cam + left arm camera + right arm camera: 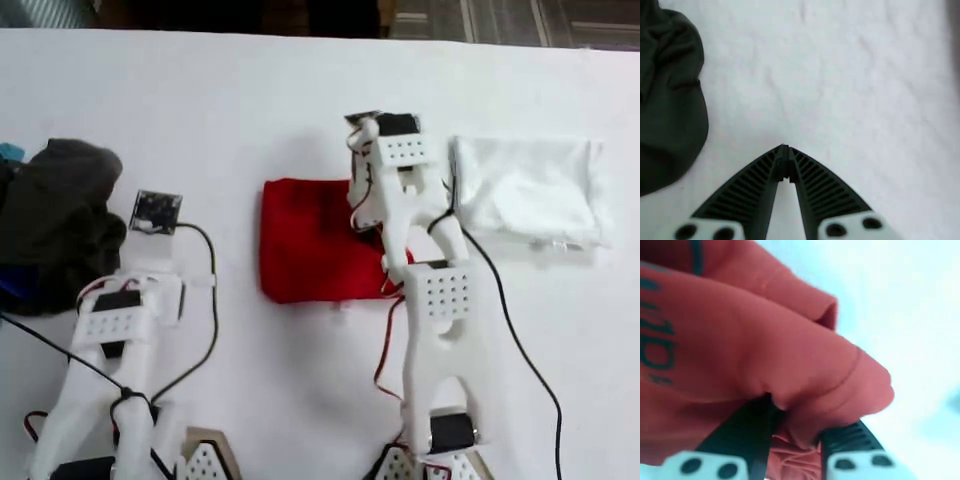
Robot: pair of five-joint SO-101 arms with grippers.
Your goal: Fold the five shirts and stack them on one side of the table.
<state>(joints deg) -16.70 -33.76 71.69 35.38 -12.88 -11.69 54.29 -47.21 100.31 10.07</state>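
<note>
A red shirt, partly folded, lies in the middle of the table. My right arm stands over its right edge. In the right wrist view my right gripper is shut on a bunched fold of the red shirt, which hangs over the black fingers. A folded white shirt lies to the right. A dark crumpled pile of shirts sits at the far left, with a bit of blue cloth under it. My left gripper is shut and empty above bare table, beside the dark shirt.
The white table has free room along the back and between the dark pile and the red shirt. Cables trail from both arms near the front edge. The table's back edge borders a dark floor.
</note>
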